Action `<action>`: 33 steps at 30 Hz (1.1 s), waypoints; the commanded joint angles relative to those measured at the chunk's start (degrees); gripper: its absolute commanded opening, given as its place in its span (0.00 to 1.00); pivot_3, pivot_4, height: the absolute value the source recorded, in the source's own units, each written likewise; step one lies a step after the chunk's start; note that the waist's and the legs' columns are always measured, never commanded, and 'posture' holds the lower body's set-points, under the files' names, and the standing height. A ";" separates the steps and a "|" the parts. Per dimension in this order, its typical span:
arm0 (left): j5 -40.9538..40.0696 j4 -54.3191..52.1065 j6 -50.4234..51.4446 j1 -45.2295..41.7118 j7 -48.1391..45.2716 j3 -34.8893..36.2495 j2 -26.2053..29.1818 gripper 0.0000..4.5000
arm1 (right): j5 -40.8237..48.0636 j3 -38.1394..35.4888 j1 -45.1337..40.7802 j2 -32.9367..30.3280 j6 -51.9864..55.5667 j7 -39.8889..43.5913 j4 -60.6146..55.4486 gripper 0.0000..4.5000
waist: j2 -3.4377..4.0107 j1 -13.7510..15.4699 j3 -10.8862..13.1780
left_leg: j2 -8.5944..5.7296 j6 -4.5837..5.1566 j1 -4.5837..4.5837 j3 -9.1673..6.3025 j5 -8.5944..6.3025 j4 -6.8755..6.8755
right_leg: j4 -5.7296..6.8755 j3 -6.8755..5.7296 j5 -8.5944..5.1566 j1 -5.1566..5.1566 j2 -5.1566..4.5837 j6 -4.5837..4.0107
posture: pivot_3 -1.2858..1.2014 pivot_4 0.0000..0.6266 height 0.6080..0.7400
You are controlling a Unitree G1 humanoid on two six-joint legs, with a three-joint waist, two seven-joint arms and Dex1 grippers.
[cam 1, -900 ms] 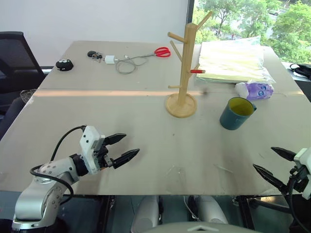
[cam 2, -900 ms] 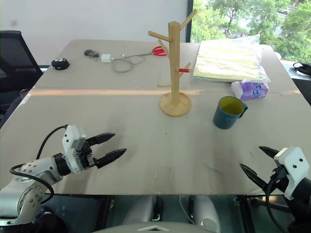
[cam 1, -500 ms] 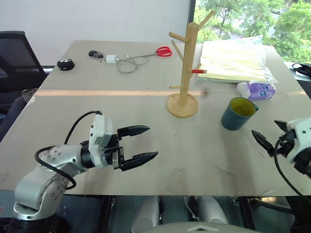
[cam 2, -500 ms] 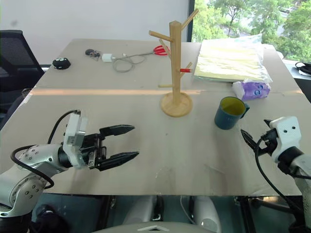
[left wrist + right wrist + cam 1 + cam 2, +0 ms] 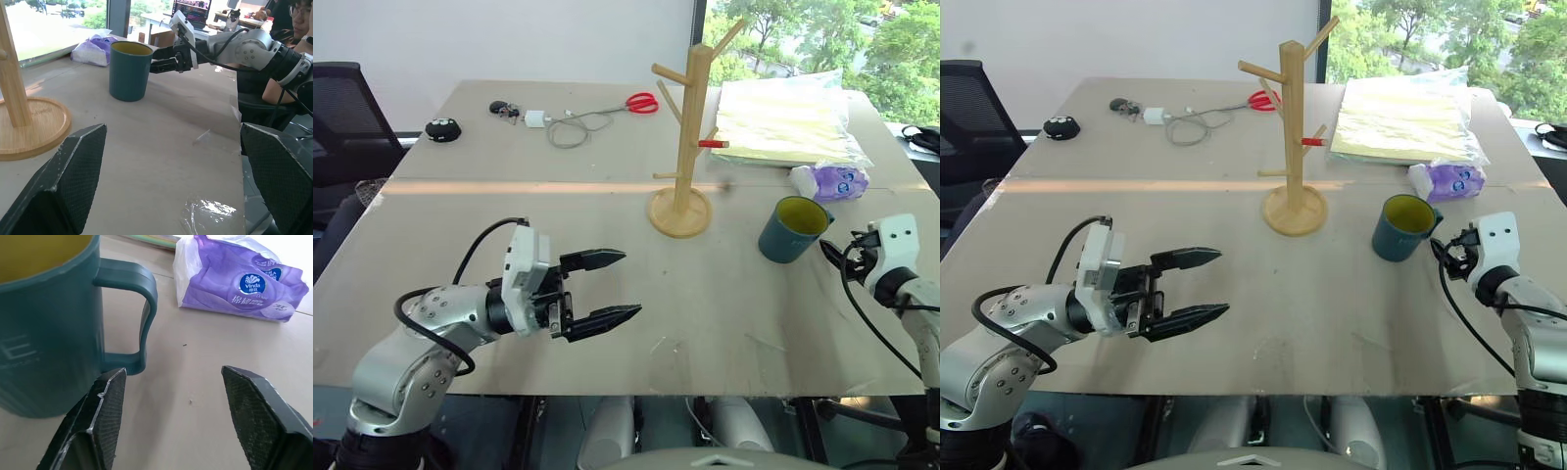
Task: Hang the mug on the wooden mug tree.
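the mug (image 5: pixel 791 229) stands right of centre, well right of the wooden mug tree (image 5: pixel 683 137). our right gripper (image 5: pixel 171 421) gapes beside its handle (image 5: pixel 131 313), holding nothing; a misaligned close could shove it over. our left gripper (image 5: pixel 607 288) hovers open, lower left.

table (image 5: pixel 509 245) | mug (image 5: pixel 790 229) | mug tree (image 5: pixel 681 137) | scissors (image 5: pixel 640 104) | tissue pack (image 5: pixel 832 182)

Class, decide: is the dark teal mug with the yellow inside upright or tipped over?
Upright: the dark teal mug stands on its base, yellow mouth facing up.
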 commanded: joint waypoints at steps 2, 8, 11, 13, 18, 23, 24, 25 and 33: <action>-0.13 -2.26 -1.43 0.38 0.46 0.39 0.18 1.00 | -1.01 1.18 -4.37 0.54 -5.41 1.22 5.71 0.69 | 0.00 -0.10 0.00 | -0.01 0.00 0.03 0.03 0.00 0.00 | 0.01 0.09 0.01 0.00 0.03 0.00 | 0.52 0.24 1.00; 0.15 -2.46 -2.08 1.24 0.74 0.73 0.19 1.00 | -1.87 3.35 -7.99 1.85 -9.96 2.64 12.60 0.69 | 0.01 -0.10 0.00 | 0.01 0.00 0.05 0.07 0.00 0.00 | 0.03 0.18 0.01 0.00 0.08 0.00 | 0.52 0.24 1.00; 0.09 -2.13 -2.81 2.01 0.33 1.10 0.21 1.00 | -1.96 3.89 -9.97 2.92 -12.27 3.21 16.31 0.51 | 0.01 -0.18 0.01 | 0.02 0.00 0.06 0.11 0.00 0.00 | 0.02 0.23 0.01 0.00 0.08 0.00 | 0.52 0.24 1.00; -0.02 -1.63 -3.49 2.60 -0.26 1.76 0.32 1.00 | -2.01 4.24 -10.89 3.31 -14.01 3.97 17.99 0.29 | 0.02 -0.23 0.01 | 0.02 0.00 0.06 0.12 0.00 0.00 | 0.02 0.24 0.01 0.00 0.08 0.00 | 0.52 0.24 1.00; -0.31 -1.20 -4.45 3.43 -1.08 2.73 0.54 1.00 | -1.19 4.04 -11.11 3.58 -15.67 5.11 18.11 0.01 | 0.03 -0.10 0.02 | 0.02 0.00 0.07 0.12 0.00 0.00 | 0.02 0.23 0.01 0.00 0.07 0.00 | 0.52 0.24 1.00; -0.61 -1.27 -5.00 3.96 -0.29 3.21 -0.08 1.00 | 0.59 3.32 -9.66 2.15 -13.12 6.23 10.35 0.01 | 0.09 -0.12 0.05 | 0.04 -0.01 0.08 0.13 0.00 0.00 | 0.03 0.24 0.01 0.00 0.07 0.00 | 0.52 0.24 1.00; -0.38 -1.15 -5.48 3.94 0.58 3.53 -0.69 1.00 | 0.81 3.40 -9.72 1.77 -11.65 5.93 7.72 0.01 | 0.10 -0.12 0.06 | 0.04 0.00 0.07 0.13 0.00 0.00 | 0.03 0.24 0.01 0.00 0.07 0.00 | 0.52 0.24 1.00; 0.14 -0.84 -6.29 3.75 1.94 3.92 -1.74 1.00 | 1.49 3.49 -10.00 1.51 -9.40 5.47 4.52 0.01 | 0.14 -0.16 0.08 | 0.04 -0.01 0.08 0.14 0.00 0.00 | 0.03 0.26 0.01 0.00 0.07 0.00 | 0.52 0.24 1.00; -0.02 2.49 -11.11 5.08 3.50 7.68 -6.26 1.00 | 4.18 13.52 -21.55 -2.75 14.16 4.15 -19.00 0.01 | 0.29 -1.24 0.20 | 0.08 0.00 0.08 0.25 0.00 -0.01 | 0.07 0.33 0.02 -0.10 0.07 -0.01 | 0.52 0.24 1.00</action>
